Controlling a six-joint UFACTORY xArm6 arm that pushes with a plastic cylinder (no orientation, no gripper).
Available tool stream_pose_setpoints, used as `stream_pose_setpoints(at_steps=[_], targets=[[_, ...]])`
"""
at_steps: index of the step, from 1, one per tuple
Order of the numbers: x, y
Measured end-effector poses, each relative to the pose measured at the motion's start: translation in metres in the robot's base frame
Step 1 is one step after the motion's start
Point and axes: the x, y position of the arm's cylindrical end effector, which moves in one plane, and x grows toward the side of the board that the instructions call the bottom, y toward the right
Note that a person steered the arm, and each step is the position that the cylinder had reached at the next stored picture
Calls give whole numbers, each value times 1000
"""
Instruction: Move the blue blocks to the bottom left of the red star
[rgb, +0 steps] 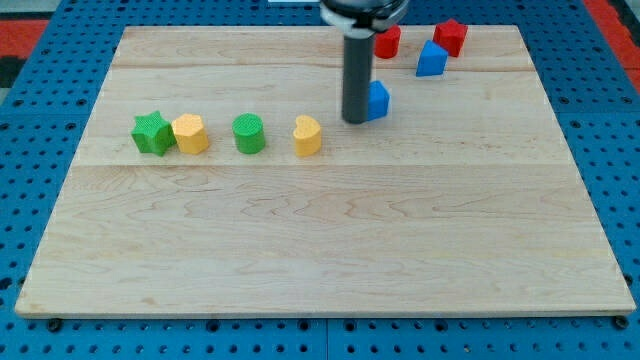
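My tip (355, 120) presses the left side of the blue wooden block (378, 100), aimed right toward the far red star (451, 36); no pincer exists here.

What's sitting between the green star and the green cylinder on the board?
In the camera view, one yellow block lies between the green star and the green cylinder, touching the star's right side and apart from the cylinder.

Wooden board (320, 230), green star (151, 132) touching yellow block (190, 133), green cylinder (248, 133), yellow heart (307, 136) — red block (388, 42) at top
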Motion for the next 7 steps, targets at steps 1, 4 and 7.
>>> stream_pose_setpoints(at_steps=[1,4,7], targets=[[-43,27],[-47,63],[-15,62]])
